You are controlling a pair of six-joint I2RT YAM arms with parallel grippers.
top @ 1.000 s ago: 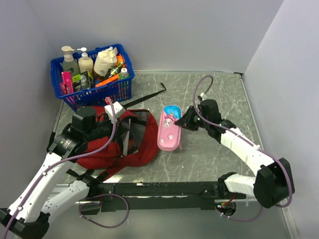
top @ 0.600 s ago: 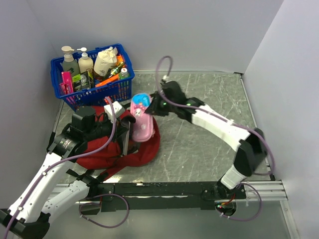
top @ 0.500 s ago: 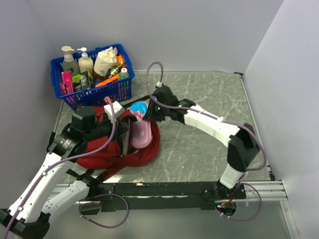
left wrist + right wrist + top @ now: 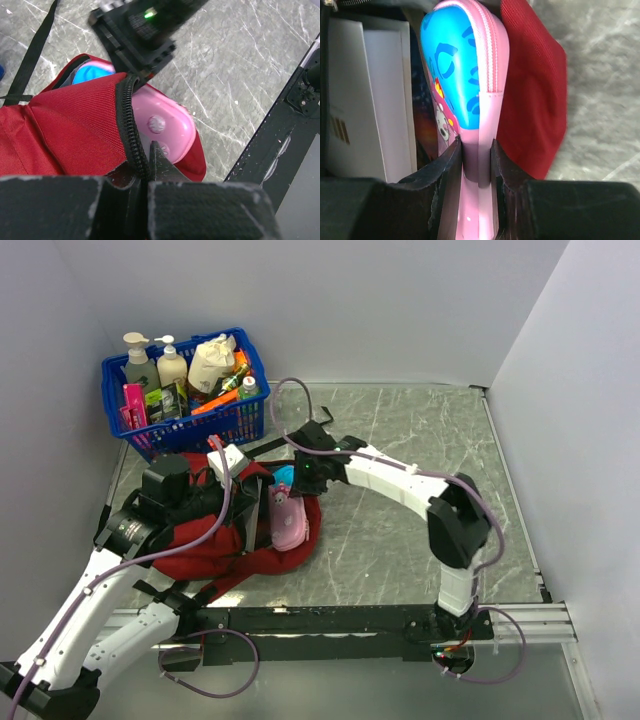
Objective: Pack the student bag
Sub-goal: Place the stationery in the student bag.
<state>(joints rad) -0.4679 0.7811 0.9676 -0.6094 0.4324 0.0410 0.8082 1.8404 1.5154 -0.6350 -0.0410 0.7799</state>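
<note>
Student bag lies on table, left near side, mouth facing right; left gripper pressed together on zipper rim, likely lifting it so mouth gapes; right gripper pinches pink pencil case by long side, its nose inside opening beside white box; side grip leaves that end free to slide in; blue basket just behind bag, uninvolved.

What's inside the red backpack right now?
A pink pencil case, partly in, held by the right gripper, beside a white box. Deeper contents are hidden by the backpack.
</note>
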